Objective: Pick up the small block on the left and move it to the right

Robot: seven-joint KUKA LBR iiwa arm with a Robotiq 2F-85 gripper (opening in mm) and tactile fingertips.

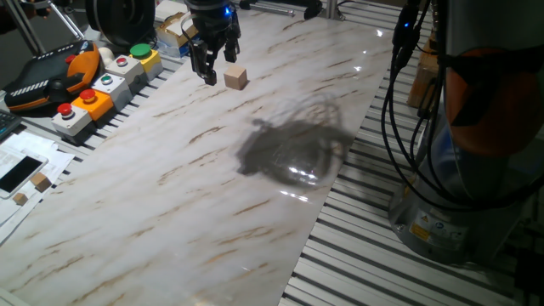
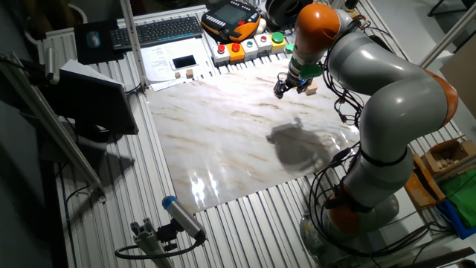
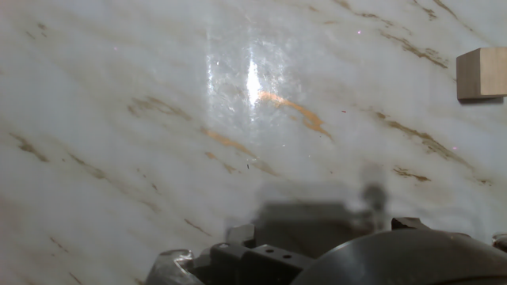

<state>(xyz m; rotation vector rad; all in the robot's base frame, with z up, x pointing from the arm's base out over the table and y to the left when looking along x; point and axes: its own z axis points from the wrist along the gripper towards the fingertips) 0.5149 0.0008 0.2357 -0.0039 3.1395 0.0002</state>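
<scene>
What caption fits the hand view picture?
Looking down at the marble table, with the small block off at the right edge.

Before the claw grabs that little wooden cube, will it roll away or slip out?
Probably not. The small block sits flat on the marble-look tabletop, so it should slide, not roll, if nudged. It looks like plain wood, likely stiff and light, with flat sides that suit the gripper beside it. The glossy surface might let it skid.

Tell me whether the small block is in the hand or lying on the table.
On the table. The small block sits flat on the marble top, apart from the hand, whose fingers hold nothing.
</scene>
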